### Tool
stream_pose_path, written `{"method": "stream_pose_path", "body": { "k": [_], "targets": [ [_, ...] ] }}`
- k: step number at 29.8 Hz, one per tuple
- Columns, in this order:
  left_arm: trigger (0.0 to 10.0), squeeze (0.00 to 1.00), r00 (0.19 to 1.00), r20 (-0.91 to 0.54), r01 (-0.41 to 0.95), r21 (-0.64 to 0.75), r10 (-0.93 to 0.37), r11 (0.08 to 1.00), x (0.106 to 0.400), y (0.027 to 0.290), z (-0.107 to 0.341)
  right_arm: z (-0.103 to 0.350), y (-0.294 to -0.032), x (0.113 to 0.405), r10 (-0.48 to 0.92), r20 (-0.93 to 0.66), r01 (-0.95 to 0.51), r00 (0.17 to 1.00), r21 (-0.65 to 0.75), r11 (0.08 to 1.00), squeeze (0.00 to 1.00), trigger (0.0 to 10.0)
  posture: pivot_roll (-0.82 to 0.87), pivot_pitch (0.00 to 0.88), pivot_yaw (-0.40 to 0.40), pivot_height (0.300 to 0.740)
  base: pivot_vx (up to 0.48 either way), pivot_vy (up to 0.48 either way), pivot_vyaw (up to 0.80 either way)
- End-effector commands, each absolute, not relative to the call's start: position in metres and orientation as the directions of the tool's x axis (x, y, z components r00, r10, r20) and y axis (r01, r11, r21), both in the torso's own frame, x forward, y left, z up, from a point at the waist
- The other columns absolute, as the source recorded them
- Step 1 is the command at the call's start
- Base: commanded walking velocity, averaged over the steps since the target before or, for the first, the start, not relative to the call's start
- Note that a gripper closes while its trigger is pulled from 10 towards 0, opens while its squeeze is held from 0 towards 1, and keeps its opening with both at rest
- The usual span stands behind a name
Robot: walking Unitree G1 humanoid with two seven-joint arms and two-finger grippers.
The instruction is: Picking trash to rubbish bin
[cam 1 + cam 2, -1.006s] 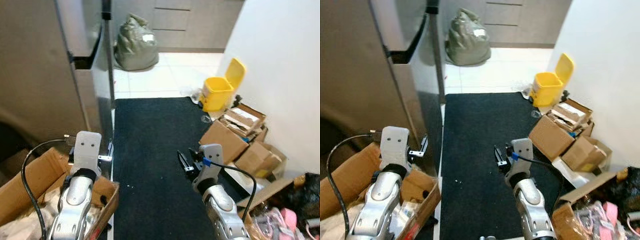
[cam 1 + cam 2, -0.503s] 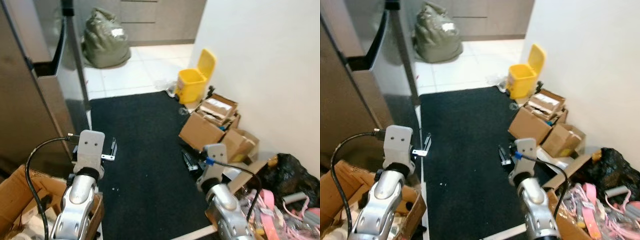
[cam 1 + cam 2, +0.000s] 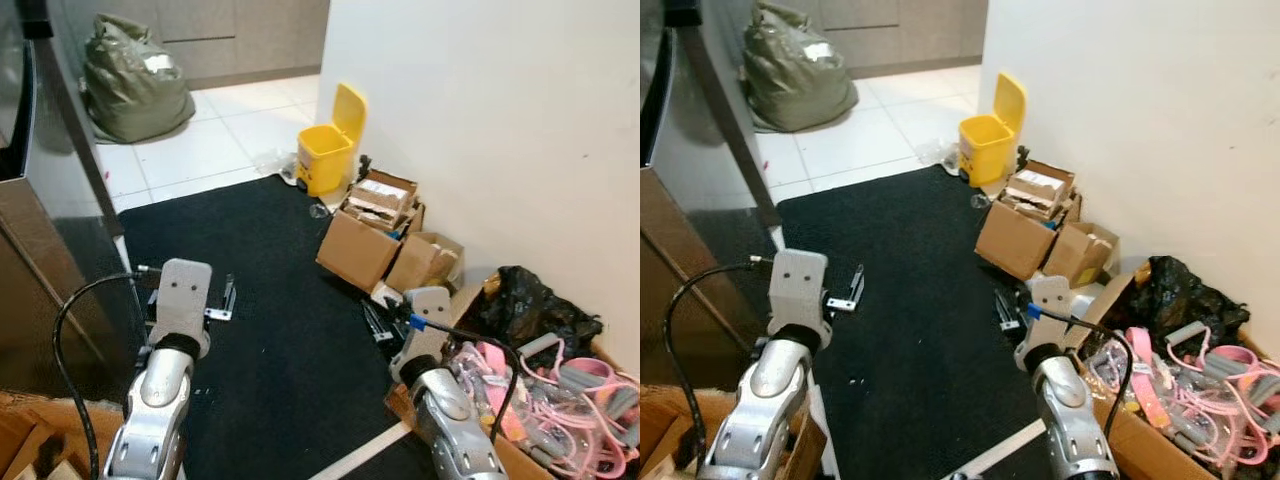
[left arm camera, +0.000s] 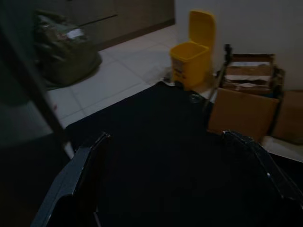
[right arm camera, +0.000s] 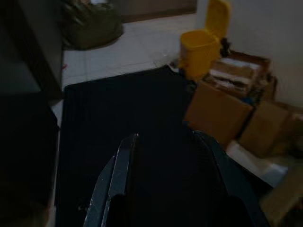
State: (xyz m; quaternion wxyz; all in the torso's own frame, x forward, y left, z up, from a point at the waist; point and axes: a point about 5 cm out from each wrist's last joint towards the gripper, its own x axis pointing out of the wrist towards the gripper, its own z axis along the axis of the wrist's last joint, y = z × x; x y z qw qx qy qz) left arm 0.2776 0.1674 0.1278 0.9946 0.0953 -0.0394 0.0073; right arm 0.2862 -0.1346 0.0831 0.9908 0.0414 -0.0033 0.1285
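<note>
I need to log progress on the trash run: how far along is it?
Nothing looks binned yet, though the inside of the yellow bin, lid up by the wall, cannot be seen. Nothing is in hand either: the left gripper and right gripper both hang over the black mat with jaws open. Left to do: pick up trash, perhaps the small clear piece beside the bin, and drop it in.

The rubbish bin (image 3: 328, 153) is bright yellow, lid and body alike. It stands at the edge of a black mat (image 3: 250, 290) laid over white floor tiles (image 3: 200, 140). The bulging bag (image 3: 135, 85) on the tiles is olive green — possibly grey-green, as the light is dim there. The cardboard boxes (image 3: 375, 245) are plain brown. A black bag (image 3: 525, 305) lies beside a tangle of pink and grey items (image 3: 555, 385). The wall (image 3: 480, 110) is white.
</note>
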Motion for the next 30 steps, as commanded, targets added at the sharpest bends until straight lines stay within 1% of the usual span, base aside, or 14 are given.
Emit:
{"method": "stream_pose_path", "body": {
  "k": [1, 30],
  "targets": [
    [10.0, 0.00, 0.999, 0.054, -0.016, 0.191, 0.006, 0.981, 0.2757, 0.1676, 0.1230, 0.0785, -0.1361, 0.2839, 0.249, -0.008, -0.248, 0.969, 0.077, 0.966, 0.00, 10.0, 0.00, 0.131, -0.063, 0.740, 0.000, 0.000, -0.55],
    [10.0, 0.00, 0.999, 0.048, -0.004, 0.186, -0.005, 0.983, 0.2757, 0.1652, 0.1222, 0.0783, -0.1358, 0.2833, 0.249, -0.008, -0.247, 0.969, 0.078, 0.966, 0.00, 10.0, 0.00, 0.132, -0.063, 0.740, 0.000, 0.000, -0.55]
  ]
}}
